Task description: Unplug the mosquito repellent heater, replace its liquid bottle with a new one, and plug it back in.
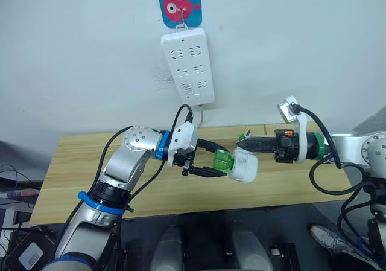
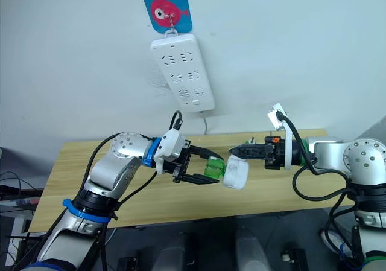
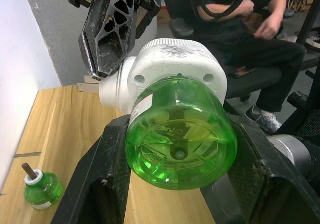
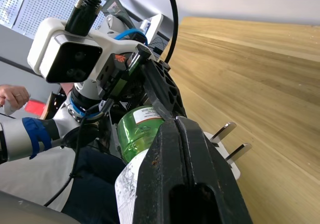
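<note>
Wooden table (image 1: 151, 195) runs across the lower half of the head view, against a white wall (image 1: 72, 54). Power strip (image 1: 187, 66) hangs on the wall at 12 o'clock from the grippers, on a hook under a blue fish sticker (image 1: 179, 3); its sockets look empty.

Heater (image 1: 243, 165) is unplugged, held in the air over the table at frame centre, between both arms. Its green bottle (image 1: 222, 161) points toward 9 o'clock and is attached to the heater body.

Left gripper (image 1: 212, 160) comes in from 9 o'clock and is clenched on the green bottle: in the left wrist view one black finger (image 3: 97, 184) presses each side of it. Right gripper (image 1: 242, 143) comes in from 3 o'clock, fingers closed together with their tip against the white heater body at its 12 o'clock edge. The right wrist view shows the two metal prongs (image 4: 229, 140) sticking out free, just beside the fingers.

Second green bottle (image 3: 42, 188), brown wick up, stands upright on the table, near the wall, well apart from the grippers.

A seated person (image 3: 240, 19) is behind the table in the left wrist view.
</note>
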### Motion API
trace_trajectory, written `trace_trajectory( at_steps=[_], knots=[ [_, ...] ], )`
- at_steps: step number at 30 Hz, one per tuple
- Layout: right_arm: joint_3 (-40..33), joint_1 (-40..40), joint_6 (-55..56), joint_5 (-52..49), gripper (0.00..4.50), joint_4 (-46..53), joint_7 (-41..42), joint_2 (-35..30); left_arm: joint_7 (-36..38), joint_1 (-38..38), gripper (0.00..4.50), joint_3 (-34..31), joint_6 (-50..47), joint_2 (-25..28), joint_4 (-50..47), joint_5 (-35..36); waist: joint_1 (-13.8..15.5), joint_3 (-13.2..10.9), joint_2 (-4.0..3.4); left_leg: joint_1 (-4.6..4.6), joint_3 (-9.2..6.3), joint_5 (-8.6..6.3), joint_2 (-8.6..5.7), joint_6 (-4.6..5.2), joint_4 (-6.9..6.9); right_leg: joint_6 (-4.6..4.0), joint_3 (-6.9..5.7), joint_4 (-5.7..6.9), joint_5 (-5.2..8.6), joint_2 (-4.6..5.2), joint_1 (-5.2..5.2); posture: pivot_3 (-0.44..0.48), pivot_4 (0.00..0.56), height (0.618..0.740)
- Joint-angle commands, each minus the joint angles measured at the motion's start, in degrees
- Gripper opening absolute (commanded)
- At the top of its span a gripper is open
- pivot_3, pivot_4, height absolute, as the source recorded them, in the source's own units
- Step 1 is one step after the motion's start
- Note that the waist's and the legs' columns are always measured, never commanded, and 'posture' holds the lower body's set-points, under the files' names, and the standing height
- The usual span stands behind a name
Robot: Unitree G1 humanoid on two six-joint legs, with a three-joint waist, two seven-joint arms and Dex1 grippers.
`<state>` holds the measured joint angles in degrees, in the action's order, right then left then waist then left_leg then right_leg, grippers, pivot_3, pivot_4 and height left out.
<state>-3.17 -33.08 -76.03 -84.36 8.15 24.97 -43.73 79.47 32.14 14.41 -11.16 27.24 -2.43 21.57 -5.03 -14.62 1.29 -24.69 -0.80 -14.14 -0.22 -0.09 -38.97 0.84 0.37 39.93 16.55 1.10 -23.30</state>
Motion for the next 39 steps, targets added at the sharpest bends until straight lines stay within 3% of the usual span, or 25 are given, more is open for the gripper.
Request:
trace_trajectory(
  at_steps=[1,8,10,14,17,22,26,31,39],
  knots=[
    [0.86,0.57,-1.86,1.71,0.00,0.42,-0.28,0.35,-0.36,1.38,2.28,-1.47,2.19,-1.05,-4.17,2.20,0.00,0.00,0.00,0.00,0.00,0.00,0.00,0.00,0.00,0.00,0.00,0.00,0.00,0.00,0.00,-0.188,0.203,0.740],
    [-7.10,0.09,1.90,-1.49,0.00,2.93,1.45,-2.07,-3.62,-0.11,2.28,-3.29,5.24,-0.82,1.32,-0.60,0.04,0.00,0.00,0.00,0.00,0.00,0.00,0.00,0.00,0.00,0.00,-0.01,0.00,0.00,0.00,-0.188,0.204,0.740],
    [-10.63,1.47,3.57,-1.16,0.37,4.20,-1.26,-3.17,-7.14,-0.62,2.28,-4.86,6.49,-2.07,3.20,-1.10,0.10,0.00,0.00,0.00,0.00,0.00,0.00,0.00,0.00,0.00,0.00,0.00,0.00,0.01,0.00,-0.197,0.204,0.740],
    [-16.48,7.01,7.26,-3.34,1.67,7.67,-9.38,-2.50,-13.31,-1.78,2.28,-7.13,7.24,-5.00,4.29,-1.06,0.17,0.01,0.01,-0.01,-0.01,0.00,0.00,0.00,0.01,0.00,-0.02,-0.02,0.00,0.02,0.00,-0.214,0.206,0.740],
    [-21.06,15.48,10.90,-7.14,2.77,13.24,-17.08,-1.09,-18.78,-2.70,2.28,-8.67,8.50,-8.17,4.52,-1.45,0.20,0.01,0.01,-0.04,-0.01,0.00,-0.01,0.00,0.02,0.01,0.00,-0.03,0.00,0.02,0.00,-0.221,0.207,0.740],
    [-21.75,31.45,22.26,-10.96,4.41,26.26,-32.26,8.89,-25.04,-5.12,2.28,-8.60,5.82,-12.77,1.83,-0.21,-0.02,0.04,-0.01,-0.03,0.01,0.00,0.00,0.00,0.01,0.04,0.05,0.03,-0.01,0.00,0.00,-0.241,0.212,0.740],
    [-16.77,36.54,30.47,-8.25,4.50,33.04,-40.75,17.92,-27.08,-4.97,2.28,-8.51,6.59,-14.57,2.93,-0.88,-0.87,0.07,-0.04,0.03,0.08,0.01,0.00,-0.01,0.01,0.07,0.17,0.07,-0.02,-0.03,0.00,-0.254,0.213,0.740],
    [-9.91,34.71,37.54,-4.33,4.50,33.57,-48.41,26.50,-27.61,-4.23,2.28,-7.54,8.51,-16.57,4.96,-1.43,-1.57,0.19,-0.09,0.08,0.16,0.01,-0.03,-0.01,0.02,0.18,0.29,0.04,-0.06,-0.06,0.00,-0.265,0.210,0.740],
    [-4.96,27.98,41.22,-4.31,4.50,31.64,-47.34,28.13,-28.94,-3.34,2.28,-7.34,6.17,-18.75,5.92,-0.42,-1.59,0.20,-0.10,0.03,0.14,0.00,-0.07,0.00,0.03,0.19,0.35,-0.02,-0.05,-0.07,0.00,-0.262,0.204,0.740]
  ],
)
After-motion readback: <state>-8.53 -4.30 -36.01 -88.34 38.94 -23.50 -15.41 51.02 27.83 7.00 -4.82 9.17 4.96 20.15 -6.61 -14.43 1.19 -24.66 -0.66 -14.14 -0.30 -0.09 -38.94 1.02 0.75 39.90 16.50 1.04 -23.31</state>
